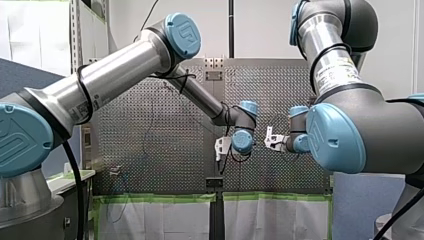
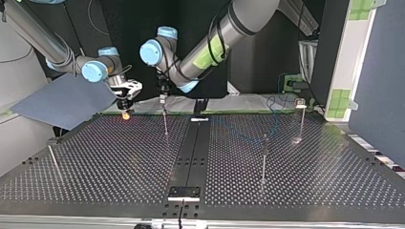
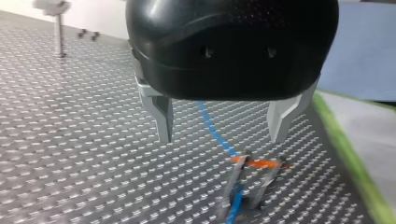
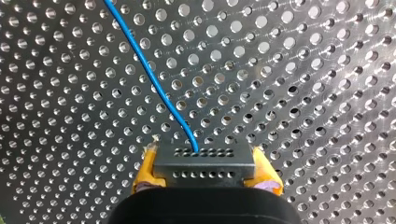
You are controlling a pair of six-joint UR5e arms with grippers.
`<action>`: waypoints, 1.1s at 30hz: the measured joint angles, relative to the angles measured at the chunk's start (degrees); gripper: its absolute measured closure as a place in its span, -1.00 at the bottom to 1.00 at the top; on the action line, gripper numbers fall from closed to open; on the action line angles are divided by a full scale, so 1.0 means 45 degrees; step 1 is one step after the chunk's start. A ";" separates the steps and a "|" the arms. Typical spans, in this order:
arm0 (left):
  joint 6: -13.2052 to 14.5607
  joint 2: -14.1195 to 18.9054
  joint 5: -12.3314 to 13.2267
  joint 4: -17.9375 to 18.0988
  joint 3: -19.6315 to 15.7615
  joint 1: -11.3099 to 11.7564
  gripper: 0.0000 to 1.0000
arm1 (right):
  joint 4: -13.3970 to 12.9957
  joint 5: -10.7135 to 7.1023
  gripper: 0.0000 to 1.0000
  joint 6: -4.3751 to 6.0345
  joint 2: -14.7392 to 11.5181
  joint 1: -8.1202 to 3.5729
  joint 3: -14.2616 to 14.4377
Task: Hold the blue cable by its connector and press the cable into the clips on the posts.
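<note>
The blue cable (image 4: pixel 154 79) runs over the perforated table (image 4: pixel 303 70) into a black connector (image 4: pixel 204 164). My right gripper (image 4: pixel 205 170) is shut on that connector, one yellow pad (image 4: pixel 145 170) on each side. In the left wrist view the cable (image 3: pixel 212 128) passes under my left gripper (image 3: pixel 222 137), whose metal fingers (image 3: pixel 161 119) stand open with nothing held. Just ahead of it is a thin metal cable clip with an orange piece. In the top view my right gripper (image 2: pixel 126 113) is low at the table's far edge, and my left gripper (image 2: pixel 163 99) hangs beside it above a post (image 2: pixel 165 121).
Thin clip posts stand on the table: one at the top view's middle right (image 2: pixel 264 157), one further back right (image 2: pixel 301 119), one leaning at the left edge (image 2: pixel 53 161). A blue-grey sheet (image 2: pixel 67 100) lies beyond the far left edge. Another post (image 3: pixel 58 28) shows far off in the left wrist view.
</note>
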 joint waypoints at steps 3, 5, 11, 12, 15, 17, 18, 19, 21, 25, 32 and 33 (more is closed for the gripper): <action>-0.0007 0.0409 -0.0247 0.0407 -0.0410 0.0063 -1.00 | 0.0007 -0.0001 1.00 -0.0004 0.0006 -0.0004 0.0000; -0.0015 0.0704 -0.0446 0.0702 -0.0708 0.0109 -1.00 | 0.0009 -0.0008 1.00 -0.0001 0.0010 -0.0006 -0.0001; -0.0123 0.1392 -0.0748 0.1394 -0.1398 0.0197 -1.00 | 0.0014 -0.0116 1.00 0.0053 0.0023 -0.0008 0.0000; -0.0138 0.1506 -0.0775 0.1504 -0.1511 0.0207 -1.00 | 0.0014 -0.0125 1.00 0.0057 0.0027 -0.0008 0.0000; -0.0187 0.1906 -0.0891 0.1903 -0.1910 0.0234 -1.00 | 0.0019 -0.0133 1.00 0.0072 0.0032 -0.0008 0.0000; -0.0224 0.2159 -0.1013 0.2161 -0.2163 0.0240 -1.00 | 0.0024 -0.0135 1.00 0.0085 0.0033 -0.0009 0.0000; -0.0247 0.2260 -0.1079 0.2260 -0.2266 0.0240 -1.00 | 0.0032 -0.0136 1.00 0.0092 0.0033 -0.0011 -0.0001; -0.0281 0.2363 -0.1149 0.2359 -0.2366 0.0240 -1.00 | 0.0047 -0.0137 1.00 0.0096 0.0033 -0.0012 -0.0001; -0.0391 0.2622 -0.1277 0.2622 -0.2627 0.0235 -1.00 | 0.0093 -0.0136 1.00 0.0100 0.0034 -0.0021 0.0000; -0.0643 0.3114 -0.1279 0.3111 -0.3120 0.0245 -1.00 | 0.0139 -0.0137 1.00 0.0104 0.0035 -0.0025 -0.0001; -0.1185 0.4001 -0.1142 0.3047 -0.4003 0.0213 -1.00 | 0.0215 -0.0137 1.00 0.0128 0.0035 -0.0056 -0.0003; -0.1196 0.4106 -0.1137 0.2997 -0.4108 0.0206 -1.00 | 0.0232 -0.0137 1.00 0.0134 0.0035 -0.0061 -0.0002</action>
